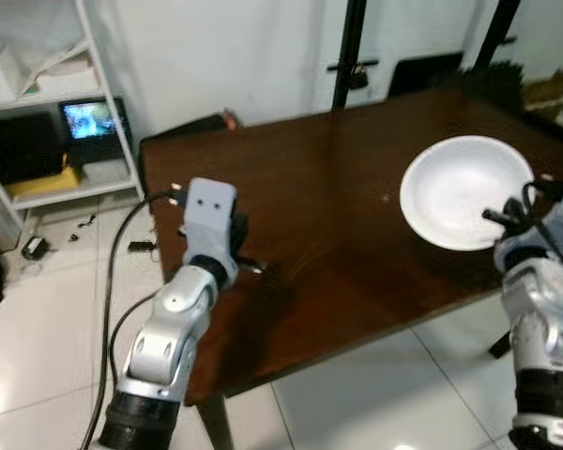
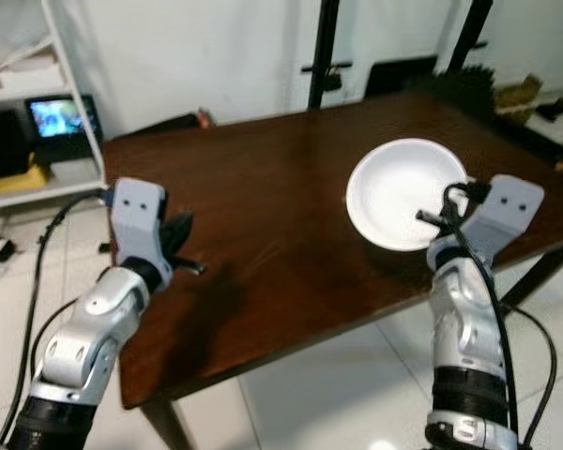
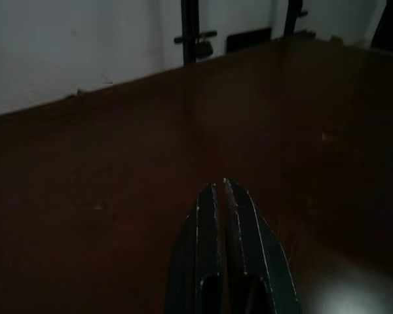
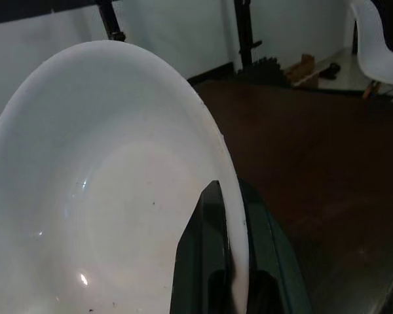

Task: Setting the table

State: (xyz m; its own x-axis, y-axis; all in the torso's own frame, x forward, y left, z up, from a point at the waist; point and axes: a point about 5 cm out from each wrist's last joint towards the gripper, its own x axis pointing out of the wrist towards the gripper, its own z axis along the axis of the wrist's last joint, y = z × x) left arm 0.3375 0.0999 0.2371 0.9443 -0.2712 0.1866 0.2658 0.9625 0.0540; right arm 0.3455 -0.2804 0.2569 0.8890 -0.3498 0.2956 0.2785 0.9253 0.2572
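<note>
From the head views we see our right gripper (image 2: 430, 217) pinching the near rim of the white plate (image 1: 464, 190) (nothing in it) over the dark table (image 1: 328, 216). Our left wrist view shows the left gripper (image 3: 223, 196) with fingers pressed together over bare wood, while our right wrist view shows the rim clamped between both fingers (image 4: 206, 222).

We're in a home's dining room: a dark wooden dining table (image 1: 319, 216) stands on a white tiled floor (image 1: 47, 319), a white storage shelf (image 1: 52, 103) holding a small screen (image 1: 91, 119) beside it, white chair (image 4: 380, 39) beyond.
</note>
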